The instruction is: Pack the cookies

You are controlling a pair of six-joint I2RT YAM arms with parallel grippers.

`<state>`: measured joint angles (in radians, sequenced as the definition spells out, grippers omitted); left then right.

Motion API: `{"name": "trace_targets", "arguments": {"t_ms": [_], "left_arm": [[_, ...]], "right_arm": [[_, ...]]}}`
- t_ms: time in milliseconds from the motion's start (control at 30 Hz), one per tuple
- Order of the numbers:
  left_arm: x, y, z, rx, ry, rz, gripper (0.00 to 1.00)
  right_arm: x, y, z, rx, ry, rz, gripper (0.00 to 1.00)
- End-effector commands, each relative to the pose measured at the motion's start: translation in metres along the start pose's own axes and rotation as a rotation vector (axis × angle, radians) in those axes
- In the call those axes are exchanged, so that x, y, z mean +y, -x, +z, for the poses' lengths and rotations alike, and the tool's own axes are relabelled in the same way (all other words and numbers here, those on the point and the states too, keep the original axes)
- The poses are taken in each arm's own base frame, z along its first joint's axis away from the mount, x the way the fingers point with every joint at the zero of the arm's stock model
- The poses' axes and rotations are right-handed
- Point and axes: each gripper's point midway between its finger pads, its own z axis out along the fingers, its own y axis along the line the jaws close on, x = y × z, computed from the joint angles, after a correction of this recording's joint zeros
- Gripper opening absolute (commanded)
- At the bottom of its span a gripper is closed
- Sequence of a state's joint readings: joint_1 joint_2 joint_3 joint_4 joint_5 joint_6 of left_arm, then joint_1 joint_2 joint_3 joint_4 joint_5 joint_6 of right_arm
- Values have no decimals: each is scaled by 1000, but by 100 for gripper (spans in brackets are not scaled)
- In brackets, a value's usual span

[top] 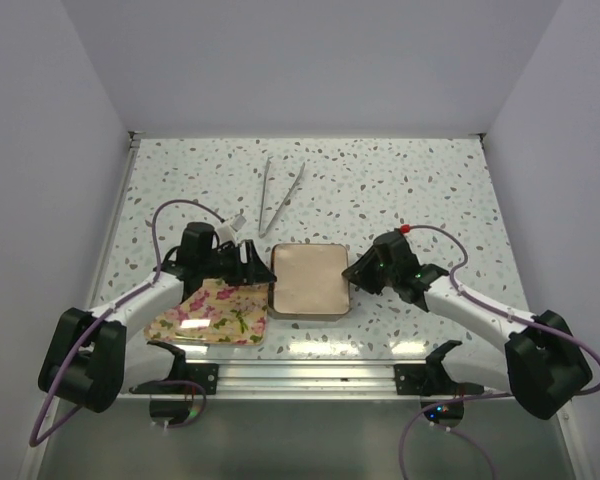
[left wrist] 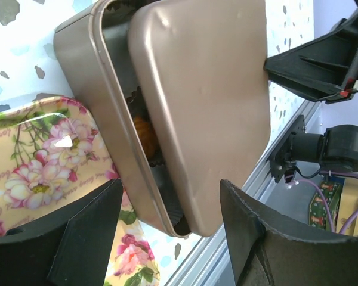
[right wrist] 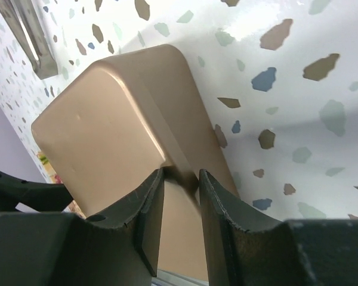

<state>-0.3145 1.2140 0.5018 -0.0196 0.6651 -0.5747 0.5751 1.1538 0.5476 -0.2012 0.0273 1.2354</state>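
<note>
Where the top camera looks down: the tan lid (top: 310,278) lies between the two grippers and hides whatever is beneath it.
Left side, top view: the left gripper (top: 257,263) is just beside the lid's left edge; its jaws are too small to judge from here.
Right side, top view: the right gripper (top: 353,271) meets the lid's right edge.
Beyond both grippers: metal tongs (top: 280,192) lie well apart from them.
Under the left arm: a floral tray (top: 215,312), partly covered by the arm.
Left wrist view: the jaws stand wide open with nothing between them. Ahead of the fingers (left wrist: 89,232) the lid sits askew on the tin (left wrist: 83,65), leaving a gap.
Task item: one orange cookie (left wrist: 144,132) shows in that gap, inside the tin, ahead of the left gripper. The rest of the interior is dark and hard to make out.
Right wrist view: the fingers (right wrist: 149,220) are closed on the lid's near edge, though the pinch itself is blurred. The tin's side shows below the lid.
Surface: a glossy white speckled counter (top: 430,190).
Room: plain pale walls (top: 310,60) on three sides.
</note>
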Motion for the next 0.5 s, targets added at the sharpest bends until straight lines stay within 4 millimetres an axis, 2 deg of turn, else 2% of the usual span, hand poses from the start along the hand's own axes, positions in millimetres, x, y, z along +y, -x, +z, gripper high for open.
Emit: {"name": "trace_targets", "arguments": {"t_ms": [0, 167, 467], "left_arm": [[-16, 19, -1, -51, -69, 44, 71], [-16, 15, -1, -39, -77, 44, 71], [-13, 4, 1, -2, -90, 37, 71]], "right_arm": [[16, 3, 3, 9, 35, -30, 33], [23, 3, 9, 11, 42, -20, 33], [28, -12, 19, 73, 27, 29, 35]]}}
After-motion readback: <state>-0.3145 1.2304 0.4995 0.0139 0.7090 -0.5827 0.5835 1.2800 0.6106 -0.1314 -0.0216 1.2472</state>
